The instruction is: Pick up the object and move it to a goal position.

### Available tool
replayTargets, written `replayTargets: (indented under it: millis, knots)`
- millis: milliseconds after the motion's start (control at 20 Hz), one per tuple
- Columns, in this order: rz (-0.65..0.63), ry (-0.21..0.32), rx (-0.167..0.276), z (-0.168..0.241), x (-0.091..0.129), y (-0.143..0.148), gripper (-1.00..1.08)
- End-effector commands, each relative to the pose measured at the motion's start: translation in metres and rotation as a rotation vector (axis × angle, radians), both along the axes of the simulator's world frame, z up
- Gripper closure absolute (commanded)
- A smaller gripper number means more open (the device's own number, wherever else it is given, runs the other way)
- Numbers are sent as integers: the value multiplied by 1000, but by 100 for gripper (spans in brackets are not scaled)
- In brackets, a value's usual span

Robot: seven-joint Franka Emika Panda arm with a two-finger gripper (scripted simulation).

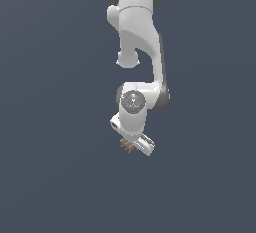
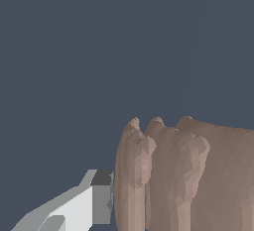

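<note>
The object (image 2: pixel 183 175) is a small brown curved piece with parallel ridges, and it fills much of the wrist view. One white finger (image 2: pixel 96 200) with a dark pad presses against its side; the opposite finger is hidden behind it. In the exterior view the object (image 1: pixel 126 145) shows as a tiny brown lump poking out under the white hand. The gripper (image 1: pixel 129 145) is shut on it, at the end of the white arm (image 1: pixel 135 32) that reaches down from the top of that view. No goal marker shows in either view.
A plain dark blue-grey surface (image 1: pixel 55 127) surrounds the arm on every side. Nothing else stands on it.
</note>
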State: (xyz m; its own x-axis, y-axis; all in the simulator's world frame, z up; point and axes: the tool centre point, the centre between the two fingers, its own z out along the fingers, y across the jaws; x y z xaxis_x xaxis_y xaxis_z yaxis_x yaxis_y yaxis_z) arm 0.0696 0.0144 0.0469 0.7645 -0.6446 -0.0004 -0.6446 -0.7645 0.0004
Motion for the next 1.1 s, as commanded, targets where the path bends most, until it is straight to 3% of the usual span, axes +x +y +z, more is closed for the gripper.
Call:
replayTargets:
  millis: [0,450,1050]
  knots:
    - [0,-1,0,2,0,1,108]
    - [0,0,0,36,-10,10,108]
    - [0,0,0,130,-34,34,108]
